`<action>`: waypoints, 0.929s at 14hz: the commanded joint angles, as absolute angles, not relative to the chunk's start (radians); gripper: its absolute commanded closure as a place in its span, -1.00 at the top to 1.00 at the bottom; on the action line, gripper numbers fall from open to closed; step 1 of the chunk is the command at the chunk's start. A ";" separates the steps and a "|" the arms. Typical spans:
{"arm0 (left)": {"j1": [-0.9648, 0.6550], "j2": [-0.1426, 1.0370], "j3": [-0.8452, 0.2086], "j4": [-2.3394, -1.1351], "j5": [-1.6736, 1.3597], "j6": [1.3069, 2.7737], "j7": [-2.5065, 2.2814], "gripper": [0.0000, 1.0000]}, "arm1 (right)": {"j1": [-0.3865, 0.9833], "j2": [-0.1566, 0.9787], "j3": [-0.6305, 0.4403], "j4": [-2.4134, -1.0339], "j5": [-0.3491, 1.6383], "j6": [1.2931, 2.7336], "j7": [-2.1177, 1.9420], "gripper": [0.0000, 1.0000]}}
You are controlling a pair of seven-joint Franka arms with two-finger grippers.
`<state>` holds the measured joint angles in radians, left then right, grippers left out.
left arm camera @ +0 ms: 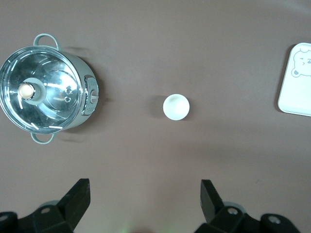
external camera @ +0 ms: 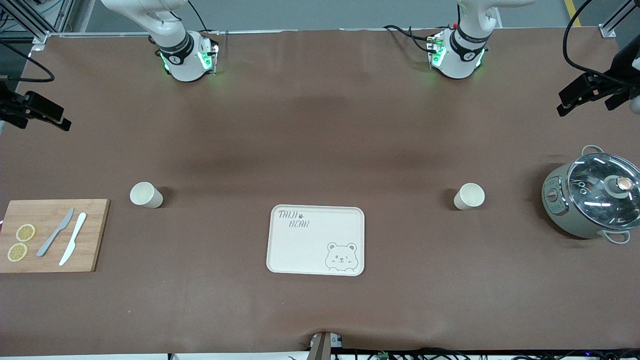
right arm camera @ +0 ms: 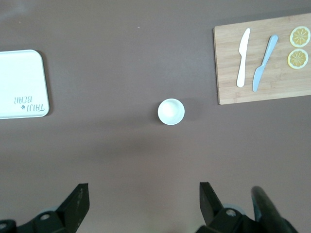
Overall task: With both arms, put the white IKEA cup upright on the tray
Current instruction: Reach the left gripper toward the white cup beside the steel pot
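Note:
Two white cups stand upright on the brown table, one [external camera: 146, 194] toward the right arm's end, one [external camera: 469, 196] toward the left arm's end. Between them, a little nearer the front camera, lies the cream tray [external camera: 300, 247] with nothing on it. My left gripper [left arm camera: 145, 196] hangs open high over the table, looking down on its cup [left arm camera: 176, 107] and a tray corner [left arm camera: 296, 80]. My right gripper [right arm camera: 143, 199] hangs open the same way above the other cup [right arm camera: 171, 111] and the tray's lettered end [right arm camera: 22, 85]. Neither gripper holds anything.
A wooden cutting board [external camera: 50, 235] with two knives and two lemon slices lies at the right arm's end of the table. A grey pot with a glass lid [external camera: 592, 197] stands at the left arm's end. My grippers stick in at both table ends.

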<state>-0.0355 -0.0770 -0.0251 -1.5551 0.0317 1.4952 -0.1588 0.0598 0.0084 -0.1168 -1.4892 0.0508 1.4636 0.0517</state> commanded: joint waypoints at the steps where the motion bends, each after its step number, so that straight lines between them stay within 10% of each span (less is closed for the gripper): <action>1: -0.038 -0.039 -0.028 -1.522 0.003 1.482 -0.149 1.00 | 0.049 0.008 -0.118 -1.488 0.045 1.470 0.052 1.00; 13: -0.025 0.153 -0.029 -1.529 -0.021 1.537 -0.155 1.00 | 0.031 0.015 -0.118 -1.489 0.057 1.517 0.058 1.00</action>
<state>-0.0379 0.1159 -0.0262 -1.5201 -0.0004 1.5100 -0.1595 0.0465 0.0158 -0.1218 -1.4883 0.0516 1.5232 0.0518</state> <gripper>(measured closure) 0.000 0.000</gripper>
